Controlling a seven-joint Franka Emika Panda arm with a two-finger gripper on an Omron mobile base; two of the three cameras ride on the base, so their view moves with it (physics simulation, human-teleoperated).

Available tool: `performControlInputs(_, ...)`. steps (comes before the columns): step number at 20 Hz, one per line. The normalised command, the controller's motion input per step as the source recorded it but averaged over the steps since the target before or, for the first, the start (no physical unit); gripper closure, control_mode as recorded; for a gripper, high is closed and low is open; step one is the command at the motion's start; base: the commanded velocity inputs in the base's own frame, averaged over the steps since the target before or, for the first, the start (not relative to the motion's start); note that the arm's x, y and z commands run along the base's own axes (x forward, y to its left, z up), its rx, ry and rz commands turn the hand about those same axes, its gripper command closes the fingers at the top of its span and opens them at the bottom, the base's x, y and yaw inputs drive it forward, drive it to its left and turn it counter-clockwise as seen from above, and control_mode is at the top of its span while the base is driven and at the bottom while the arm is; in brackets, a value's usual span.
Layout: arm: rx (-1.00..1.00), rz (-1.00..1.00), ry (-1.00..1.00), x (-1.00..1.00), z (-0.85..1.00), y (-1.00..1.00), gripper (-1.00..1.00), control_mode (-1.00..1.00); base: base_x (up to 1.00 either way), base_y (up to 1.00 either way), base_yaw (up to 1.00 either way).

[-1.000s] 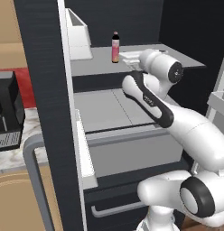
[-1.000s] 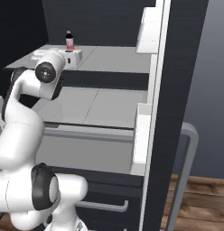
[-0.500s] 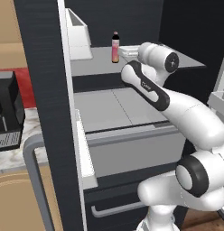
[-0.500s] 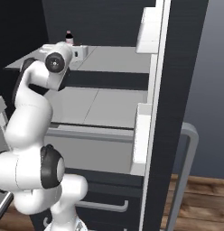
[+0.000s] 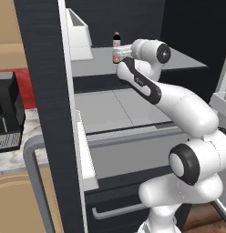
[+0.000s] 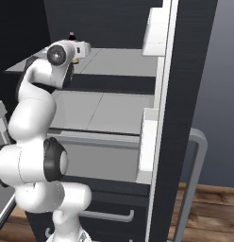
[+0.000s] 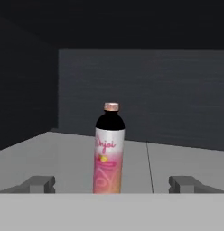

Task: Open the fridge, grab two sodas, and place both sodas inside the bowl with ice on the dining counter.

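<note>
We hold our gripper (image 7: 112,184) spread wide before the slim pink-orange dark-necked soda bottle (image 7: 109,150); closing off-centre could topple it on the grey fridge shelf (image 7: 177,158)

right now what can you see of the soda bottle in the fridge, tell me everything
The soda bottle is slim, with a pinkish cap, black neck and shoulder, and a glossy white-to-pink-to-orange body bearing script lettering and a small yellow mark. It stands upright on the fridge's upper grey shelf, well back from the front edge. Nothing touches it except the shelf. The open gripper faces it, its fingertips apart on either side, short of the bottle.
</note>
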Motion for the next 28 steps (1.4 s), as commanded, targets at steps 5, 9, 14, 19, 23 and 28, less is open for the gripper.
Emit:
performControlInputs(5,-0.02,0.00,0.02,0.32,0.00,0.14,-1.00,-1.00,0.00,0.00,0.00)
performControlInputs(9,0.04,0.01,0.00,0.18,0.00,-0.10,-1.00,-1.00,0.00,0.00,0.00)
performControlInputs(14,0.02,0.00,0.00,0.08,0.00,-0.01,-1.00,-1.00,0.00,0.00,0.00)
performControlInputs(19,0.00,0.00,0.00,0.07,0.00,0.02,-1.00,-1.00,0.00,0.00,0.00)
performControlInputs(23,0.00,0.00,0.00,0.13,0.00,0.00,-1.00,-1.00,0.00,0.00,0.00)
performControlInputs(28,0.00,0.00,0.00,0.17,0.00,0.02,-1.00,-1.00,0.00,0.00,0.00)
